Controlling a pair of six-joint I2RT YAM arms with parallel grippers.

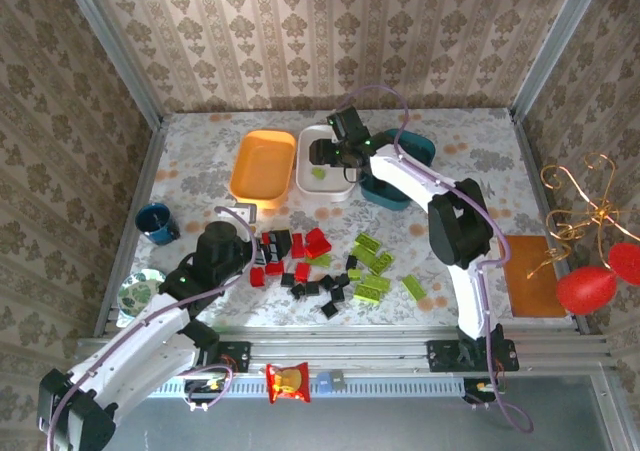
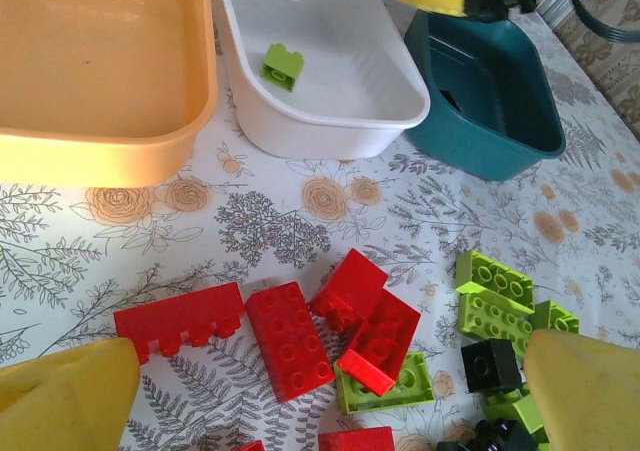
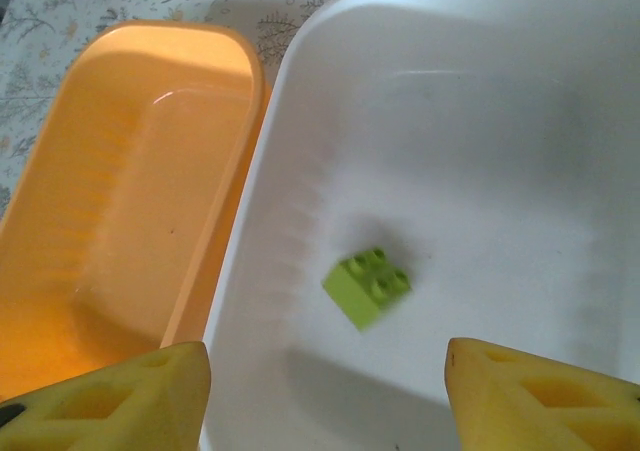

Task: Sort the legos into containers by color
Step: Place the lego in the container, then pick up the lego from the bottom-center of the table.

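Top external view: left hand (image 2: 330, 381) spread wide over loose legos (image 1: 320, 266) on the surface; orange tray (image 1: 245, 183); white tray (image 1: 325, 189) holding one lime brick (image 3: 367, 284) beneath the spread right hand (image 3: 330, 391); teal tray (image 1: 420, 151) half hidden by that arm.

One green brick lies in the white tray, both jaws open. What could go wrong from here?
The red bricks under the left jaws lie packed together, one overlapping a green plate; a grasp may lift or drag the wrong colour. The white tray and orange tray stand side by side, so an off-centre drop might land wrong.
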